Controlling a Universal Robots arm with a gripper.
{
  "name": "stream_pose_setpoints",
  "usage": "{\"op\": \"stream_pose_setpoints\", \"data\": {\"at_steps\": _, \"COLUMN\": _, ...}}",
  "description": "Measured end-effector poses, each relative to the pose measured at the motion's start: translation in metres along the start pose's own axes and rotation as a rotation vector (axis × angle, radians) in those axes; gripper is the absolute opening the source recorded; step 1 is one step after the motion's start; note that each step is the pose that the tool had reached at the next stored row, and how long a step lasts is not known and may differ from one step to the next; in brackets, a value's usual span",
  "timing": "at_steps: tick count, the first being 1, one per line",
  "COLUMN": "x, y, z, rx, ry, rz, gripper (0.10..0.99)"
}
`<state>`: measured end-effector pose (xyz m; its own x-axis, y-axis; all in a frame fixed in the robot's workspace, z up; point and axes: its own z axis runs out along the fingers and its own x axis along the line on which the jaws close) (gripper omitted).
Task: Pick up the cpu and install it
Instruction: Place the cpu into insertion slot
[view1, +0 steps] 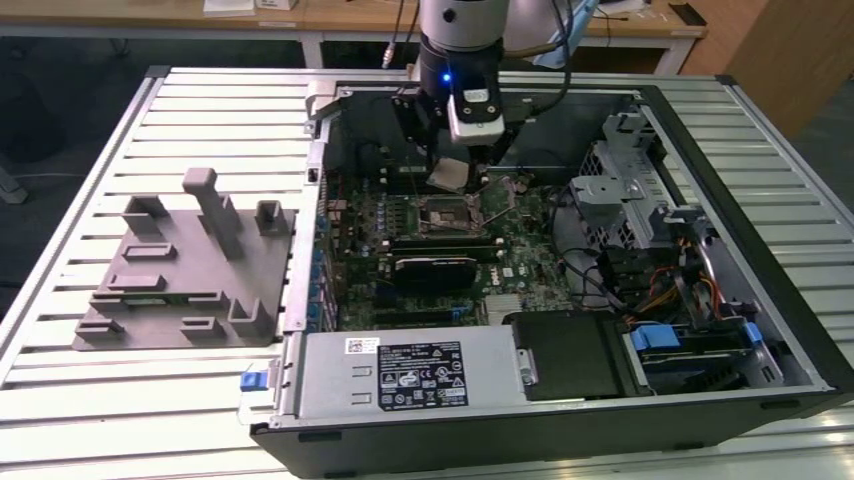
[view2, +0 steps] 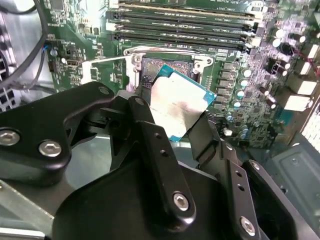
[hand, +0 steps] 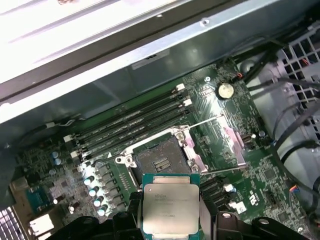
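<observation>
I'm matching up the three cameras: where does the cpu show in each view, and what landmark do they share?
Exterior view: cpu in the jaws, near the socket, inside the computer case.
Second wrist view: cpu tilted between the jaws, overlapping the socket.
First wrist view: cpu between the jaws, near the open socket.
Shared landmark: the socket.

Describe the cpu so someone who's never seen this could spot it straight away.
Look into the open computer case on the slatted table, at the green motherboard. Near its socket, the arm's black pincer grips the cpu: a flat square chip whose shiny silver top and thin green rim set it apart from the dark socket.
</observation>
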<state>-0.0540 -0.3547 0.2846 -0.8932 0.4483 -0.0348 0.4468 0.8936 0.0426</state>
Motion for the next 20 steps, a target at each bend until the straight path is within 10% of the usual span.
{"op": "stream_pose_setpoints", "data": {"at_steps": 20, "x": -0.0002, "y": 0.0001, "z": 0.0001, "rx": 0.006, "ry": -0.0070, "rz": 0.165, "gripper": 0.541}}
